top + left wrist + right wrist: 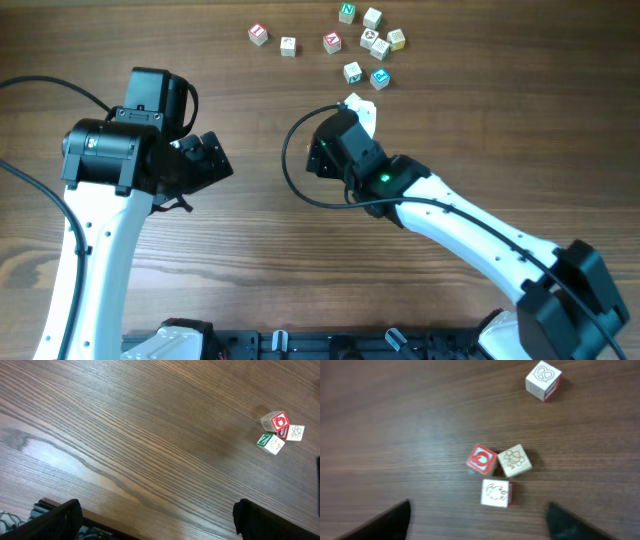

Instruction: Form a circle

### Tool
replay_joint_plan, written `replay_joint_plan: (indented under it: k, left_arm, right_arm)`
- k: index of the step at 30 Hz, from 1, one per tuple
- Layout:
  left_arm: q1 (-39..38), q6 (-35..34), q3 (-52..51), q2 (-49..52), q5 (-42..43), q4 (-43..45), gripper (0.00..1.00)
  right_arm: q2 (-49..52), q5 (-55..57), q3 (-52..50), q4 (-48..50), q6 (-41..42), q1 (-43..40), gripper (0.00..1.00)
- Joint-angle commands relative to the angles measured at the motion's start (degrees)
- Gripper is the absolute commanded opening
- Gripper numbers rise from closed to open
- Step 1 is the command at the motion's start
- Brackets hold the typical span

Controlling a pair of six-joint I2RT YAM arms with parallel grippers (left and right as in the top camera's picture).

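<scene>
The right gripper (477,507) stands wide open, holding and touching nothing, its two dark fingers (390,520) low at either side of the wrist view. Just ahead of them on the table (395,420) lies the circle (507,466), only three cubes packed close: a red-faced cube (481,458) beside a pale one, with a third just below. A lone cube (543,380) sits well apart beyond. The left gripper (156,505) is also spread wide and empty, with a small cube cluster (277,432) off to one side.
</scene>
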Motion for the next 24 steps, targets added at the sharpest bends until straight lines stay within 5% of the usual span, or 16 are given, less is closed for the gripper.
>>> replay_joint_plan:
  k: [1,13,15,18,24]
  left_arm:
    - [0.00,-0.96,0.15,-0.37,-0.96,-0.02,1.00]
    - [0.00,-0.96,0.15,-0.37,-0.96,-0.02,1.00]
    - [0.00,-0.96,0.15,-0.37,-0.96,-0.02,1.00]
    - [0.00,-0.96,0.15,-0.37,-0.96,-0.02,1.00]
    - [0.00,-0.96,0.15,-0.37,-0.96,-0.02,1.00]
  right_arm:
    - [4.46,2.29,0.04,0.02,1.60,0.15,0.97]
    - [6.10,-1.86,0.07,1.05,-0.85,0.35,0.98]
    - [6.08,-2.34,0.07,5.40,-6.80,0.35,0.82]
    - [6.08,-4.87,0.68,11.56,-10.67,0.31,0.41]
    - [6.21,-7.34,1.99,18.01,-6.78,-0.59,0.14]
